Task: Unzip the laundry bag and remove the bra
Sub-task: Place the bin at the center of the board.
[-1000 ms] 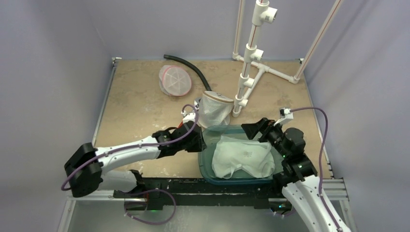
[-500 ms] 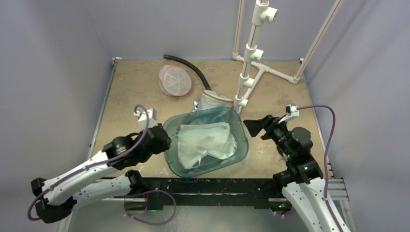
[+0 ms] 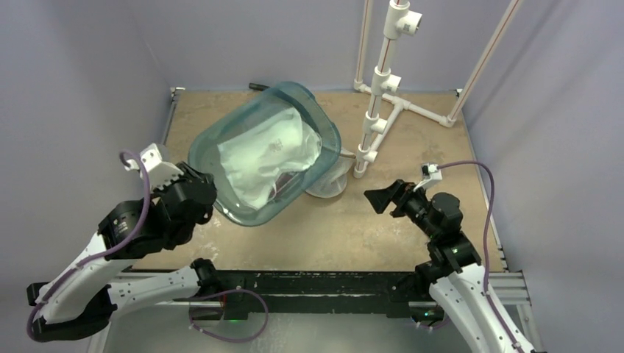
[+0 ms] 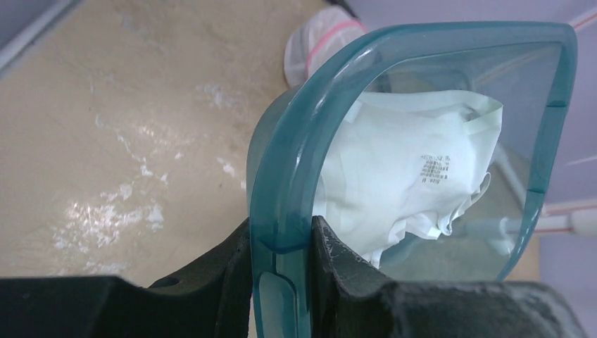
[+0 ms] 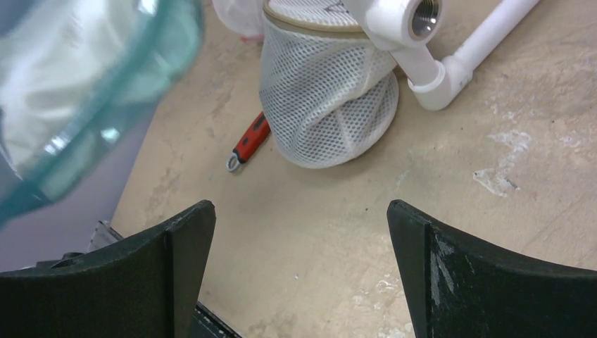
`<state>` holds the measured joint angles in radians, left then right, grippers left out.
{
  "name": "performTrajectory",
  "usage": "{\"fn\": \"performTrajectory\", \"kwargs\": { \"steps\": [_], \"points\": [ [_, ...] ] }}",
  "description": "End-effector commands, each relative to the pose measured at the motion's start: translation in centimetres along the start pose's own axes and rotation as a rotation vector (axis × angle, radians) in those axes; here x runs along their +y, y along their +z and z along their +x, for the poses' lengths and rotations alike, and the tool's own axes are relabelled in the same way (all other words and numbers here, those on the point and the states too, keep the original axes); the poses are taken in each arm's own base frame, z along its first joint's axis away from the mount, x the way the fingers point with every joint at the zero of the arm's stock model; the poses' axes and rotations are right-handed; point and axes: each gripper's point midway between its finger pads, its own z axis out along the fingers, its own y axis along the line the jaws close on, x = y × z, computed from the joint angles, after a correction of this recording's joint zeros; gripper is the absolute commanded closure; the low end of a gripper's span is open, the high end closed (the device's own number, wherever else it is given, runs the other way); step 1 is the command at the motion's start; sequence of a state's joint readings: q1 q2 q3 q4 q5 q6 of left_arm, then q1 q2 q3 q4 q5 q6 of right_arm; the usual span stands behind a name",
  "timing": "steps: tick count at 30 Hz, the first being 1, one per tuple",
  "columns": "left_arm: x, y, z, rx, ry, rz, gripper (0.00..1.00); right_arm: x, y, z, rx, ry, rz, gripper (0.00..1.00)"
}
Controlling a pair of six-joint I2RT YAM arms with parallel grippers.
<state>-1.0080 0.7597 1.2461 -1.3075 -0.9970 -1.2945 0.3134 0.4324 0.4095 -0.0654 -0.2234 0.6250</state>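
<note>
Against the foot of the white pipe stand (image 3: 379,95), on its left-arm side, the mesh laundry bag (image 5: 327,98) stands upright on the tabletop (image 3: 353,228). A red-handled wrench lies flat at the side turned away from the stand. What the bag holds cannot be told through the mesh. The left tool (image 4: 283,243) is clamped on the rim of a clear teal bin (image 3: 210,147), held up off the tabletop and tilted, farther from the stand than the bag, with a crumpled white cloth (image 3: 261,158) resting inside. The step in hand looks like carrying this bin out of the way so the bag can be reached. Doing it well means keeping the pinch square on the rim and levelling the bin before lowering it, since the cloth could slide out over the low edge at this tilt. The bin should be set down well apart from the stand, leaving room around the bag. The right tool (image 5: 299,218) has its jaws spread wide on nothing and hovers on the near side of the stand, pointed at the bag. It is well placed to go for the bag, though the soft bag will likely need pinning while the zip runs. Only the right wrist view shows the wrench and the bag's full side, which the bin partly covers from above. Only the left wrist view shows the fingers (image 4: 232,267) biting the rim and a pink-trimmed mesh pouch (image 4: 317,42) beyond the bin.
</note>
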Motion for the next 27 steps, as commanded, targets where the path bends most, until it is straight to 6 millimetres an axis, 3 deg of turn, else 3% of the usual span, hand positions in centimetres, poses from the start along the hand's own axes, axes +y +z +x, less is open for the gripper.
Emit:
{"fn": "performTrajectory", "kwargs": {
  "steps": [1,6,9,12,15,18,21,24,27],
  "points": [
    [-1.8,-0.8,-7.2,-0.251,-0.138,-0.033,1.00,0.7,0.3,0.4,-0.005,-0.005,-0.064,0.05],
    [-3.3,-1.3,-10.7,-0.377,-0.151,-0.062,1.00,0.1,0.7,1.9,0.029,0.013,-0.076,0.05],
    [-5.5,-0.8,-10.6,-0.381,-0.120,-0.056,1.00,-0.3,0.9,2.5,0.045,0.015,-0.074,0.05],
    [-7.2,1.2,-9.6,-0.362,-0.063,-0.094,1.00,-0.3,1.1,2.9,0.057,0.013,-0.082,0.05],
    [-6.0,7.1,-10.7,-0.247,-0.104,-0.131,1.00,-0.3,1.2,3.0,0.063,0.005,-0.088,0.05],
    [-2.5,11.4,-12.4,-0.178,-0.215,-0.148,1.00,-0.2,1.0,3.1,0.071,0.003,-0.092,0.05],
    [0.5,13.1,-13.8,-0.179,-0.286,-0.185,1.00,0.0,0.7,3.3,0.075,-0.001,-0.101,0.05],
    [3.6,13.1,-15.1,-0.222,-0.360,-0.218,1.00,-0.1,0.4,3.7,0.080,-0.002,-0.106,0.05],
    [6.4,13.3,-14.5,-0.252,-0.397,-0.305,1.00,0.0,0.3,4.4,0.101,0.012,-0.122,0.05]
  ]
}}
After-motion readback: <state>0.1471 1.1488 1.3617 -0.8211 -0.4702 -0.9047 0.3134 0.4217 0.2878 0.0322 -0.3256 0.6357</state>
